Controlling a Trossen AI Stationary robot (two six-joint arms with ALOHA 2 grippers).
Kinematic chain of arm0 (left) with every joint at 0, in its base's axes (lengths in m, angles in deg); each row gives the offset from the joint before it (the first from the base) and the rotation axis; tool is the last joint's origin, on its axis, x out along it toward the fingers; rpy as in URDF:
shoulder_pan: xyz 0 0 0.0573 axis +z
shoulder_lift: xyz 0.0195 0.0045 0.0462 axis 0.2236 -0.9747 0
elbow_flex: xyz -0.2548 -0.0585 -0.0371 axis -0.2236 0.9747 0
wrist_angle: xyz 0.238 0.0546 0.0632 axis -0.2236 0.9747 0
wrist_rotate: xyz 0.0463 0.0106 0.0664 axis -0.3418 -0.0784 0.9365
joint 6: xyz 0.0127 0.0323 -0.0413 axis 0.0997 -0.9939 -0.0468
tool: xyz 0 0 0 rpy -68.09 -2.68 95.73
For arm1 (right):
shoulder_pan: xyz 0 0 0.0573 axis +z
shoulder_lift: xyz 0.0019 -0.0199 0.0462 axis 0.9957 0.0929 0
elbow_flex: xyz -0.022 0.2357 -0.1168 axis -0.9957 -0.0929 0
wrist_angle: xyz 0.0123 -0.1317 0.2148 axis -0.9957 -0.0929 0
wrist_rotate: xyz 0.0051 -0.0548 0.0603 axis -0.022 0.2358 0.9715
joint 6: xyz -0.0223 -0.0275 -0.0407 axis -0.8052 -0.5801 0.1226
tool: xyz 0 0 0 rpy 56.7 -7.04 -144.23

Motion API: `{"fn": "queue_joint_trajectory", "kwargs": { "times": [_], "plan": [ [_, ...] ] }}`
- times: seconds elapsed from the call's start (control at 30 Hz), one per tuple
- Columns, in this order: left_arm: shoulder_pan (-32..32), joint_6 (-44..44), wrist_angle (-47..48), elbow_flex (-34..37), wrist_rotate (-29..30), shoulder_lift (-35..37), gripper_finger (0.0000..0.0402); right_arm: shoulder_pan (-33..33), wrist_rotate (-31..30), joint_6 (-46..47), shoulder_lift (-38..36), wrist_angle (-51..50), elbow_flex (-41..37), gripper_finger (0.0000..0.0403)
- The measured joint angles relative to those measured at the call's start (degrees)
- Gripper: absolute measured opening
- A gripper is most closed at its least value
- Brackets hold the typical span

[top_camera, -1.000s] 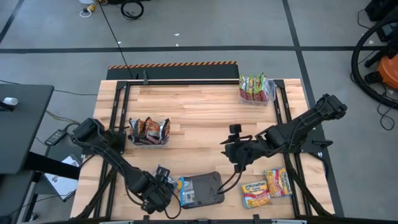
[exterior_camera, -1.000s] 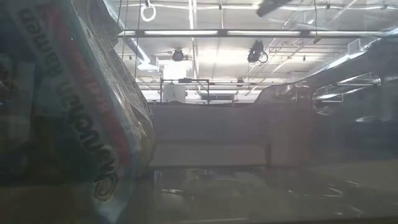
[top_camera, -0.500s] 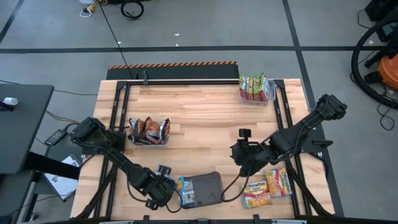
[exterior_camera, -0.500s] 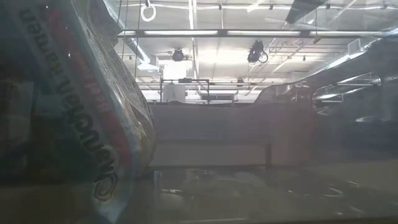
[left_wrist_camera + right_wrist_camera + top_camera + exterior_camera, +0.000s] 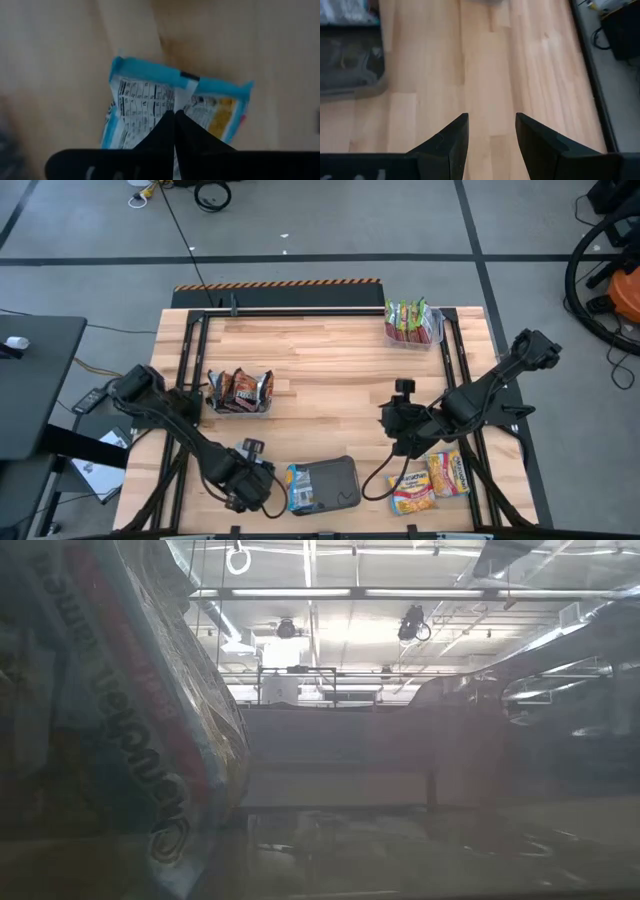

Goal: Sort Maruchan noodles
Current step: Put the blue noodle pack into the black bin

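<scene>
High view, looking straight down: a wooden table (image 5: pixel 330 370) filled the middle of the frame, with grey floor around it. The broad centre of the tabletop was bare wood, the largest open stretch.

Noodle packets sat in five places. A clear tub (image 5: pixel 413 332) at the upper right corner held green packets (image 5: pixel 408 316), close to the table's far edge. A second clear tub (image 5: pixel 240 405) at mid left held dark red-brown packets (image 5: pixel 240 387). Two yellow-orange packets (image 5: pixel 430 483) lay flat at the lower right, near the front edge. A blue-white packet (image 5: pixel 297 486) lay at the lower centre, touching the left end of a dark grey tray (image 5: pixel 335 483), and one more lay under the left gripper.

The left gripper (image 5: pixel 262 485) was at the lower left, just beside the blue-white packet. In the left wrist view its fingers (image 5: pixel 165 131) met at a point over that other packet's printed back, pinched closed, apparently on the packet's middle seam.

The right gripper (image 5: pixel 402 442) hovered right of centre, just above the yellow-orange packets. In the right wrist view its fingers (image 5: pixel 451 137) stood apart over bare wood, holding nothing, with the tray (image 5: pixel 350 60) in the upper left.

In the low view a packet (image 5: pixel 120 720) filled the left side, pressed close to the lens.
</scene>
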Motion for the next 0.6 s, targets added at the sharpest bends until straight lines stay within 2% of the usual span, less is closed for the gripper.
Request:
{"fn": "queue_joint_trajectory", "kwargs": {
  "times": [0.13,0.33,0.47,0.6],
  "plan": [
    [-0.2,1.0,7.8,-4.5,0.4,5.0,0.0003,0.0,-2.3,1.1,-1.9,0.1,0.0,0.0168],
    [0.0,7.6,11.3,-9.8,1.8,13.2,0.0002,0.0,-3.2,3.1,-2.6,1.5,0.0,0.0168],
    [1.5,11.7,10.0,-12.5,8.2,17.1,0.0002,0.0,-3.0,0.7,-2.2,5.4,-0.2,0.0168],
    [3.4,11.5,2.2,-12.9,16.9,18.3,0.0001,-0.3,-4.1,-5.5,-2.2,14.4,-2.1,0.0168]
  ]
}}
